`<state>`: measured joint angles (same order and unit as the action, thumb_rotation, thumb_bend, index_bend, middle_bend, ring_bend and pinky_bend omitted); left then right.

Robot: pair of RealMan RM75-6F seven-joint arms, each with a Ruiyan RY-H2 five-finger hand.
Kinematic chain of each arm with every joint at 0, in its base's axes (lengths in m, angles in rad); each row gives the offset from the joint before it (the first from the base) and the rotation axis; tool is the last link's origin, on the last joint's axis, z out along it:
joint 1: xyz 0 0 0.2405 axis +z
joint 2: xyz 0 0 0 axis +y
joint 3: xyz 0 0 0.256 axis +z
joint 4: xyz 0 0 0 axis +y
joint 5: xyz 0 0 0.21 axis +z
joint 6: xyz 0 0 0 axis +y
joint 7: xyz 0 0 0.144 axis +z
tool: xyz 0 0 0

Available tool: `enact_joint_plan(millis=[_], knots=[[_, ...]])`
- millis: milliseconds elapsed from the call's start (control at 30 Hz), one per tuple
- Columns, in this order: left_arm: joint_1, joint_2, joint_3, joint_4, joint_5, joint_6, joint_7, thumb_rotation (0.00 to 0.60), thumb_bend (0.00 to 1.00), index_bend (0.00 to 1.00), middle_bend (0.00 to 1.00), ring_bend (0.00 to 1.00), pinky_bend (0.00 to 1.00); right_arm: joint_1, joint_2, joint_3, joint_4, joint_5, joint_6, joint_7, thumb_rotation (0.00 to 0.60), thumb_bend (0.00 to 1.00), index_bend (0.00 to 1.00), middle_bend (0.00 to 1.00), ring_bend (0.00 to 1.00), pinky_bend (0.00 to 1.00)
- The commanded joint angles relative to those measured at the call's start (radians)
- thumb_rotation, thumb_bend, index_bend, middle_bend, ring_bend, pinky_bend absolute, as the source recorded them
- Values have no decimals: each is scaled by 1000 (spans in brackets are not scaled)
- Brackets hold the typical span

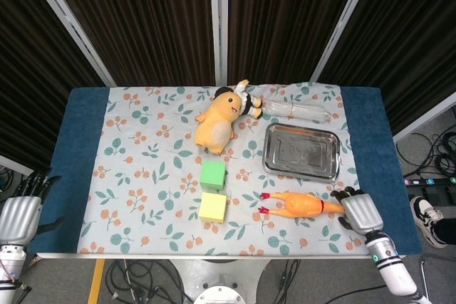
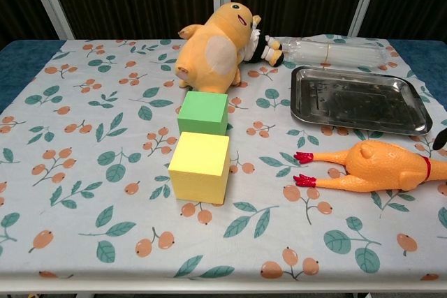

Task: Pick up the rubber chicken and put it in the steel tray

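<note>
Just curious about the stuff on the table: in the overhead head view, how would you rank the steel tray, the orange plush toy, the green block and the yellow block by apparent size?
Largest to smallest:
1. steel tray
2. orange plush toy
3. yellow block and green block, which look about alike; the yellow one sits nearer the camera, so no ranking between them.

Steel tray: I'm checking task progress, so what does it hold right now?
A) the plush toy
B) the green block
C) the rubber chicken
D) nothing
D: the steel tray is bare, and the rubber chicken lies on the cloth in front of it.
</note>
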<state>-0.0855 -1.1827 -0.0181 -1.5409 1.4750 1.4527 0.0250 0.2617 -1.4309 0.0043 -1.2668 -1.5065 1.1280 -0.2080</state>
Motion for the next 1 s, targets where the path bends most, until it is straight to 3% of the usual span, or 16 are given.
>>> enact_joint_plan(millis=[33, 200, 367, 567, 733, 1000], knots=[[1, -1, -1, 3, -1, 0, -6, 600, 20, 245, 183, 76, 183, 7, -20, -3, 23, -1, -1, 15, 600, 201, 331, 397, 257, 399], [2, -5, 1, 12, 0, -4, -13, 600, 20, 245, 183, 76, 183, 18, -39, -7, 52, -4, -6, 33, 600, 259, 416, 433, 318, 450], [2, -6, -1, 18, 3, 2, -22, 600, 20, 246, 183, 76, 183, 25, -45, -8, 63, -20, 15, 51, 600, 298, 564, 516, 410, 568], [-18, 4, -7, 19, 34, -2, -57, 600, 20, 246, 183, 76, 183, 42, -30, -5, 72, -74, 76, 62, 600, 296, 833, 696, 631, 850], [-65, 26, -29, 2, 104, 5, -144, 600, 18, 246, 183, 88, 184, 96, 66, -14, 9, -177, 114, 86, 600, 256, 959, 771, 718, 969], [-199, 97, -73, -49, 184, -68, -356, 600, 18, 246, 187, 101, 185, 214, 296, 19, -244, -286, 90, 14, 600, 181, 984, 793, 746, 996]])
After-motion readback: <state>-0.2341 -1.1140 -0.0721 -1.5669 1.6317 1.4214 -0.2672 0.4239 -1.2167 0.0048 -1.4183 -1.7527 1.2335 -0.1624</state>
